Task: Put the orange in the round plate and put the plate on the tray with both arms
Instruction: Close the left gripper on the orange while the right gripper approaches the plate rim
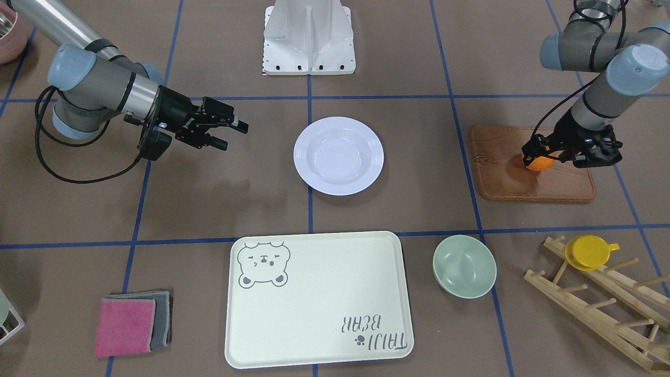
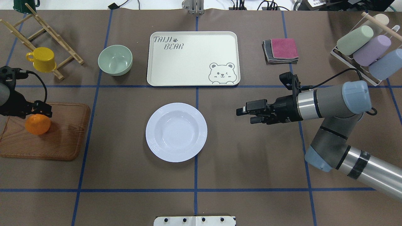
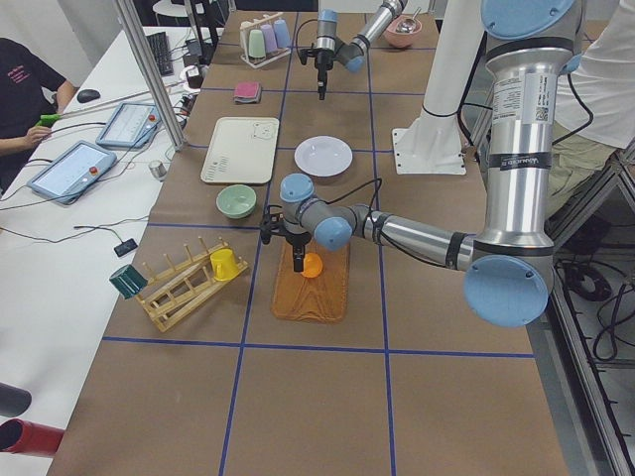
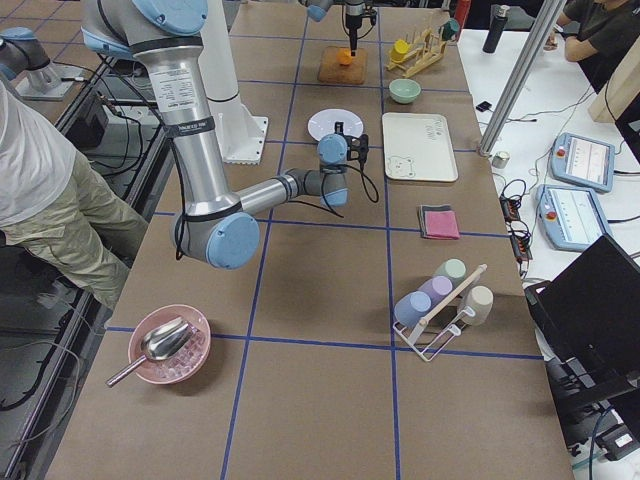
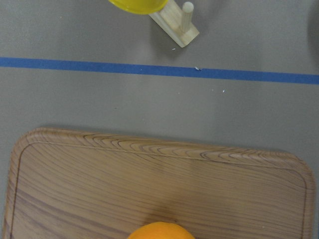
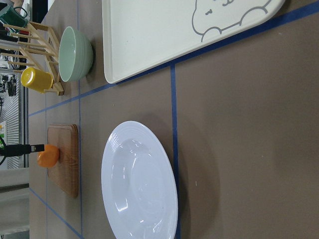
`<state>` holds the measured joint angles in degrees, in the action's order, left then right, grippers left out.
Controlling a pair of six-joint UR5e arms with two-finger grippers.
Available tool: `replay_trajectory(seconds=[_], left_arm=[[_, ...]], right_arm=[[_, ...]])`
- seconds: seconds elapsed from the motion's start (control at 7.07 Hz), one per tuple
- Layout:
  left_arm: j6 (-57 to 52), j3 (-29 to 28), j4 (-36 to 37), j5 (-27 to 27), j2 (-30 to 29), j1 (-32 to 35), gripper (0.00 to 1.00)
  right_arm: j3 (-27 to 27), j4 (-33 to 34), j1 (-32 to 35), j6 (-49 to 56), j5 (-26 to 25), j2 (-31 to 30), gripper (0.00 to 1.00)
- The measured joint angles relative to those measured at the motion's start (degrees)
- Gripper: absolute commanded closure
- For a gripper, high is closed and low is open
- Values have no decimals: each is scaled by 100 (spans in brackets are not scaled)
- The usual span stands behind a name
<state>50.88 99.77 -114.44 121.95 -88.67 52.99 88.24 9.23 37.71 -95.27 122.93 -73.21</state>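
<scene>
Orange (image 1: 539,164), 3 o'clock of round plate (image 1: 338,155) (front-facing view): light, firm, roll-prone; best pinched across midline. Left gripper (image 1: 540,157) jaws astride, closure indiscernible; right gripper (image 1: 234,135) jaws spread.

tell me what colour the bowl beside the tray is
The bowl is pale green, plain with no pattern; it shows best in the overhead exterior view.

Orange (image 2: 37,124) sits on wooden board (image 2: 62,141); white round plate (image 2: 176,132) lies near cream tray (image 2: 191,59).

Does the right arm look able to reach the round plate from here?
Probably yes: the right hand hovers beside the round plate, with only bare table between them.
</scene>
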Motion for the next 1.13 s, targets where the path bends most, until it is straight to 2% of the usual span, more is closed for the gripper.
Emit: replay_trajectory(seconds=[0.57,0.71,0.85,0.99,1.13], left_arm=[[219,-16,-225,-23,143,-222,2],[289,-17,-285,-22,151,-285,10],[315,-21,-311,-22,154,-311,21],[325,-25,-321,-24,159,-319,27],[336,-15,-324,-26,161,-321,28]], right_arm=[[16,0,-118,-8,-192,0,2],[17,0,-121,-9,-199,0,2],[17,0,-147,-9,-240,8,2],[7,-2,-220,-5,-363,31,2],[-6,-6,-372,2,-583,73,2]])
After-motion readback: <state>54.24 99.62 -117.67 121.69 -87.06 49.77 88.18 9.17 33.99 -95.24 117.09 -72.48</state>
